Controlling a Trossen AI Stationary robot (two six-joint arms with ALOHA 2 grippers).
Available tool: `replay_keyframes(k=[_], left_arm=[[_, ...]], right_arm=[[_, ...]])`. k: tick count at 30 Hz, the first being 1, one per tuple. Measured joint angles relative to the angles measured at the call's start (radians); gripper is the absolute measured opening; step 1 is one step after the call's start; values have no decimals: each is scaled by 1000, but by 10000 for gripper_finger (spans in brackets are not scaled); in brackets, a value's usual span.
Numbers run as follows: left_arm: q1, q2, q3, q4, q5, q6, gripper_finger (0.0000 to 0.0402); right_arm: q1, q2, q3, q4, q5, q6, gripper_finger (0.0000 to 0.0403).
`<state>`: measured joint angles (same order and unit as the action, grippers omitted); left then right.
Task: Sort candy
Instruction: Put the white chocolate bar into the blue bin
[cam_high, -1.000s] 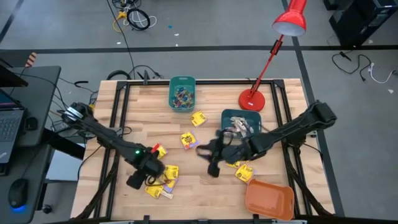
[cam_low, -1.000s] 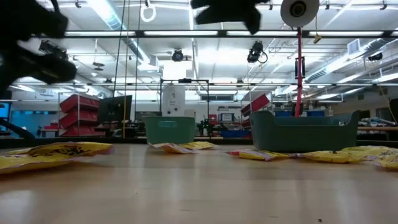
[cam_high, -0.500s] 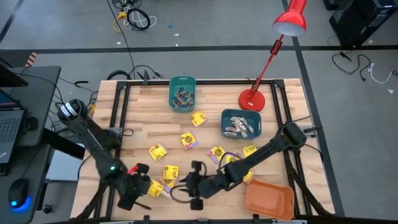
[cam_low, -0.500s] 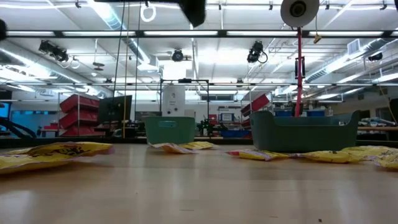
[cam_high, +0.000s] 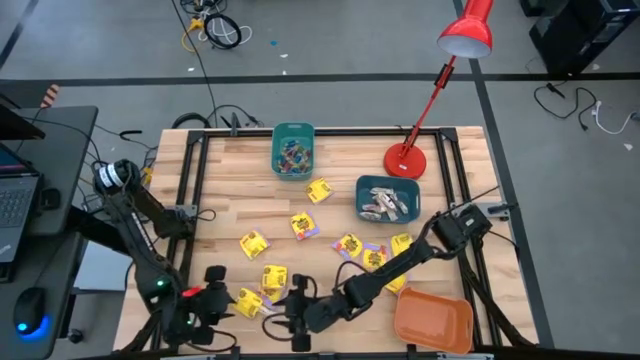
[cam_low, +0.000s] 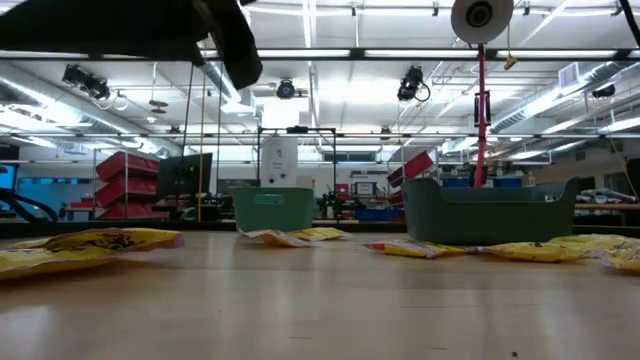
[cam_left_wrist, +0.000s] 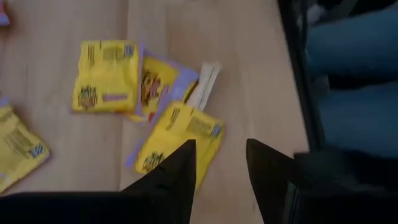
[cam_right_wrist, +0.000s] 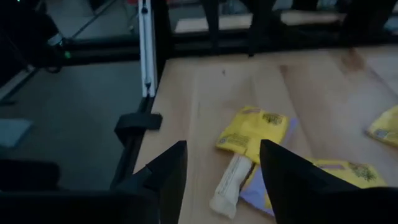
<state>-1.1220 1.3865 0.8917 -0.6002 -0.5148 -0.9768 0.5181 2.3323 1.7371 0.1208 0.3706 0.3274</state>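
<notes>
Yellow candy packets (cam_high: 275, 277) lie scattered on the wooden table. At the near left edge, a packet (cam_left_wrist: 180, 134) and a pale stick candy (cam_left_wrist: 204, 87) lie together. My left gripper (cam_left_wrist: 221, 168) hovers open over this packet, coming from the left (cam_high: 228, 300). My right gripper (cam_right_wrist: 224, 168) reaches in from the right (cam_high: 285, 310), open, with the stick candy (cam_right_wrist: 230, 180) and a packet (cam_right_wrist: 252, 130) ahead of its fingers. I cannot tell whether either gripper touches the candy.
A teal bin (cam_high: 293, 150) with small coloured sweets stands at the far middle. A dark bin (cam_high: 388, 198) holds pale sticks, and an orange bin (cam_high: 432, 320) sits near right. A red lamp base (cam_high: 405, 160) stands far right. A person's legs show beyond the table edge (cam_left_wrist: 348, 56).
My right gripper has swung from beside the dark bin toward the table's near left and come down low by the near-edge candy. My left gripper has moved toward the near left corner and turned toward the same candy.
</notes>
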Motion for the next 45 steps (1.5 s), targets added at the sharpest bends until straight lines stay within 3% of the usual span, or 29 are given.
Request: replay_keyframes(k=[6,16,27,34,41,45], left_arm=[[-30,0,0,25,-154,3,142],[-38,0,0,16,-347,15,142],[-38,1,0,18,-374,61,142],[-38,1,0,-18,-380,60,142],[-38,1,0,-53,-458,115,142],[-38,1,0,-56,-432,137,142]], right_arm=[[33,80,-1,120,107,-17,209],[36,123,-1,161,133,10,222],[13,122,-1,156,129,-72,221],[-2,122,-1,155,71,-112,220],[-15,122,-1,153,31,-182,219],[-26,138,-2,178,6,-199,219]])
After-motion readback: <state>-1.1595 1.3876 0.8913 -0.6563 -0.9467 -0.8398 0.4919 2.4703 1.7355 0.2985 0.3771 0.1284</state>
